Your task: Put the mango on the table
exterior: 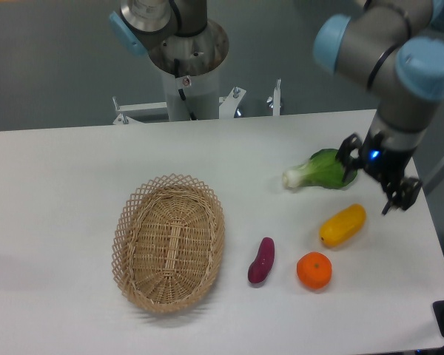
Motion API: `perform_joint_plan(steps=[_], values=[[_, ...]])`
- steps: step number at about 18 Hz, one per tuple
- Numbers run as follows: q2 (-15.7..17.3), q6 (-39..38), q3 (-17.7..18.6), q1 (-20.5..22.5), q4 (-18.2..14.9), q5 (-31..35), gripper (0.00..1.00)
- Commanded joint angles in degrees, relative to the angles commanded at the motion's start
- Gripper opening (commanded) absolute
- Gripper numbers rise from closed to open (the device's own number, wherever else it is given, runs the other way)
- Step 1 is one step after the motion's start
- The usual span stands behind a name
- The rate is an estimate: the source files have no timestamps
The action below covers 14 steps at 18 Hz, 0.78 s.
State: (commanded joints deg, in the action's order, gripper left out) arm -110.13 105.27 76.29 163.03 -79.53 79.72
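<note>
- Mango [342, 225] is lying on its side on the white table [74, 177], toward the right end, tilted so one end points up and to the right.
- It's smooth, oblong and yellow all over, going a bit more orange at the lower-left end. Nothing is touching it.
- Gripper [378, 176] hangs above and to the right of the mango, clear of it, with nothing in it. The two black fingers look spread apart, one near the leafy green and one out by the table's right edge.
- A leafy green vegetable [320, 170] with a white stalk sits just behind the mango, right beside the gripper's near finger.
- A round orange [314, 270] is just below-left of the mango, close but not touching.
- A purple sweet potato [261, 260] lies left of the orange, and an oval wicker basket [169, 242] sits further left.
</note>
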Motion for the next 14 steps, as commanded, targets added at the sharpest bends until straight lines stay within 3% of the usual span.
perform_joint_plan(steps=[4, 14], values=[[0.4, 6.6, -0.2, 2.3, -0.8, 0.5, 1.00], [1.0, 5.9, -0.5, 2.5, -0.5, 0.7, 1.00]])
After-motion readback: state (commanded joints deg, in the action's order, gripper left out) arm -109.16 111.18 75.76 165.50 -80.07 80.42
